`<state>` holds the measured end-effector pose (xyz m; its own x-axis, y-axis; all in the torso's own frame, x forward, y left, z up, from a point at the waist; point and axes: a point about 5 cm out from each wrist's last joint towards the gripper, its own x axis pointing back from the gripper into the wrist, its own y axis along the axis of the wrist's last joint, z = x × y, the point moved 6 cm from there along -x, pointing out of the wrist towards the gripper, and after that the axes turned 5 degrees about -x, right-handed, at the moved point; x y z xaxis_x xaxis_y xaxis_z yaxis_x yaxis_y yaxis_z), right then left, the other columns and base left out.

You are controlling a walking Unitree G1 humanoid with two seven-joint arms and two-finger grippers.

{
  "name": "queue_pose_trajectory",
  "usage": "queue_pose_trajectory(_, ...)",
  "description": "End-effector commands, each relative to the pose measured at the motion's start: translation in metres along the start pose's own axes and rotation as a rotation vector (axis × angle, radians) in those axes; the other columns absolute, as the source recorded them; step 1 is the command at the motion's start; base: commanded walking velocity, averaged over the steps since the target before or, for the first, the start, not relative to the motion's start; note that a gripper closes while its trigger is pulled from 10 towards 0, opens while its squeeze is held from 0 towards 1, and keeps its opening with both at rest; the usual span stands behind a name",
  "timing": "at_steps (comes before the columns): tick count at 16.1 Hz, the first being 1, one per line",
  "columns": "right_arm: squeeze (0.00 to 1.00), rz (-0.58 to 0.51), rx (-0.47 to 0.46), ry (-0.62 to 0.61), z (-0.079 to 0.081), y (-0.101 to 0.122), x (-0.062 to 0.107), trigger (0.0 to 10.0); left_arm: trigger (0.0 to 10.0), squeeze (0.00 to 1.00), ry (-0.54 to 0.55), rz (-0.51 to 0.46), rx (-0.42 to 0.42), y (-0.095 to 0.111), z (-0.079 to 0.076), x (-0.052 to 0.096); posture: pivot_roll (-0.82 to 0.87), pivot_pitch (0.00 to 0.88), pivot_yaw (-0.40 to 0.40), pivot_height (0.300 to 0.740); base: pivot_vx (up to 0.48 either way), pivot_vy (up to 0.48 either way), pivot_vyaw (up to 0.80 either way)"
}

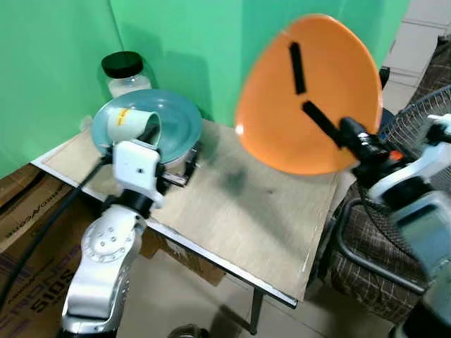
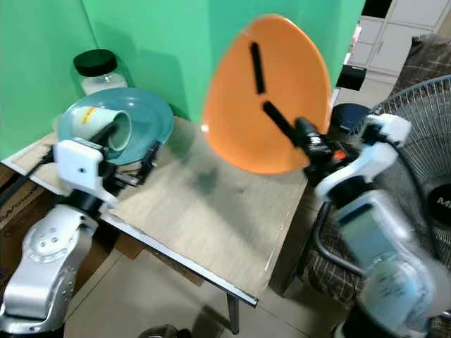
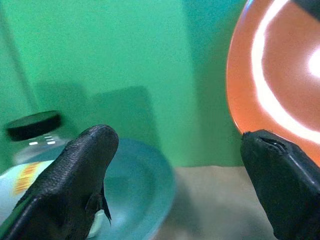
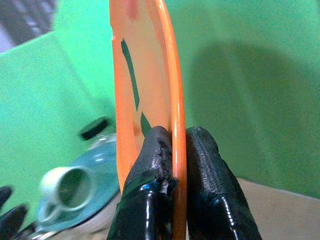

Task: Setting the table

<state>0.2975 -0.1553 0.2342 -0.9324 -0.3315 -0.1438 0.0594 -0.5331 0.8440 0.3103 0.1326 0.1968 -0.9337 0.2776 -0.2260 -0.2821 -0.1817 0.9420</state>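
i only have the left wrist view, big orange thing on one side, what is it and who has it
Observer: An orange plate, held on edge above the table by the right claw, which is pinched shut on its rim.
Operator: ok and is my left claw holding anything
Observer: No. The left claw is open, near the teal plate at the table's left corner.
Operator: whats the pale thing on that teal plate
Observer: A pale green mug lying on its side on the plate, its mouth facing the right wrist camera.
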Motion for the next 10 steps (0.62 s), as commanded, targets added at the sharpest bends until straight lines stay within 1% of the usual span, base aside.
queue_pose_trajectory(1,0.0,-0.037,0.019,0.085,0.02,0.003,-0.002,10.0,10.0,0.0,0.034,0.0,-0.016,0.004,0.004,0.001,0.04,0.0,0.036,0.74,0.0,0.0,0.0)
queue_pose_trajectory(3,0.0,-0.007,0.061,0.037,0.013,-0.012,-0.01,10.0,10.0,0.0,0.062,0.019,-0.012,0.004,0.006,0.004,0.05,0.0,0.028,0.74,0.0,0.0,0.0)
queue_pose_trajectory(5,0.0,0.004,0.068,0.016,0.01,-0.018,-0.014,10.0,10.0,0.0,0.067,0.037,-0.02,0.001,0.006,0.006,0.05,0.0,0.025,0.74,-0.291,0.0,0.0)
queue_pose_trajectory(7,0.0,0.023,0.154,-0.033,0.005,-0.027,-0.02,10.0,10.0,0.0,0.075,0.055,-0.027,-0.002,0.008,0.008,0.05,0.0,0.019,0.74,-0.304,0.0,0.0)
queue_pose_trajectory(8,0.0,0.02,0.176,-0.019,0.007,-0.029,-0.022,10.0,10.0,0.0,0.081,0.066,-0.036,-0.003,0.009,0.008,0.05,0.0,0.015,0.74,0.0,0.0,0.0)
queue_pose_trajectory(10,0.0,0.0,0.247,-0.024,0.007,-0.028,-0.024,10.0,10.0,0.0,0.102,0.108,-0.038,-0.012,0.009,0.008,0.05,0.0,0.011,0.74,0.0,0.0,0.0)
